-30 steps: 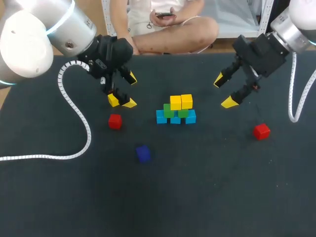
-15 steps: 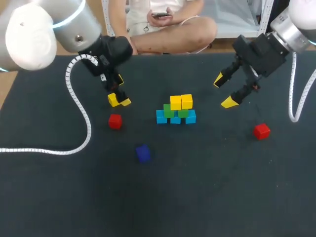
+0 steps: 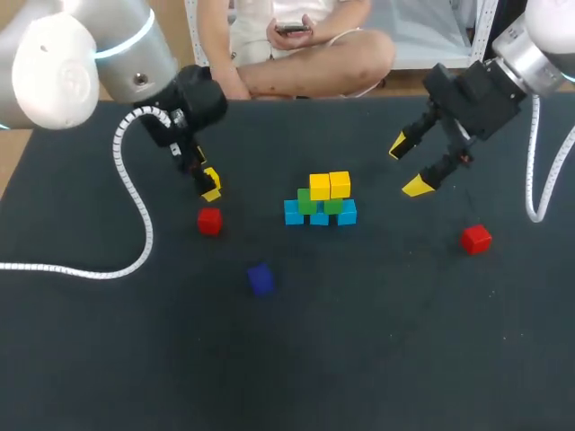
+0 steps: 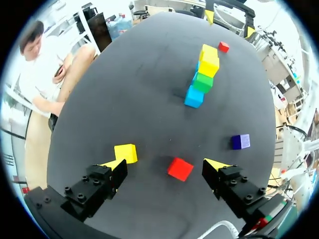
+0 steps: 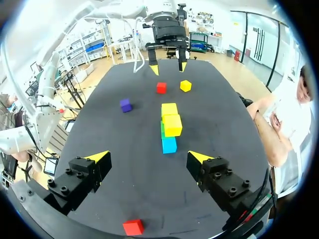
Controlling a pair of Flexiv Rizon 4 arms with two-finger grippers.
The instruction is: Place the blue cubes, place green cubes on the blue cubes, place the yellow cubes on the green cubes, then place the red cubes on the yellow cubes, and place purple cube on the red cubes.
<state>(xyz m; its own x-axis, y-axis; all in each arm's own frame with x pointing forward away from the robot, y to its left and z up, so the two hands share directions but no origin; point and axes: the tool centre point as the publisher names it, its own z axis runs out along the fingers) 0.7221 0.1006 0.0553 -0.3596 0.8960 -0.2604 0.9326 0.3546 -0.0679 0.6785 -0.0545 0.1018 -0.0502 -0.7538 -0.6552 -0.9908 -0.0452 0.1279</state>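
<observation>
1. A dark table (image 3: 377,359) fills the field. The stack (image 3: 321,208) at its middle is my reference: blue cubes (image 3: 294,213) at the base, green cubes (image 3: 307,201) on them, yellow cubes (image 3: 330,185) on top.
2. Left of the stack, the left gripper (image 4: 165,163) hangs over the table, fingers spread wide and holding nothing.
3. A loose yellow cube (image 4: 125,152) lies just beside one finger.
4. The left red cube (image 3: 209,220), also left of the stack, lies under the gap between those fingers, touching neither and slightly nearer the finger away from the yellow cube. I judge it the next pick, and the left arm is nearer.
5. The purple cube (image 3: 260,279) lies front-left of the stack, well apart.
6. Right of the stack, the right gripper (image 3: 407,167) is raised, wide and empty.
7. The right red cube (image 3: 476,239) lies farther right of the stack, apart from that gripper.
</observation>
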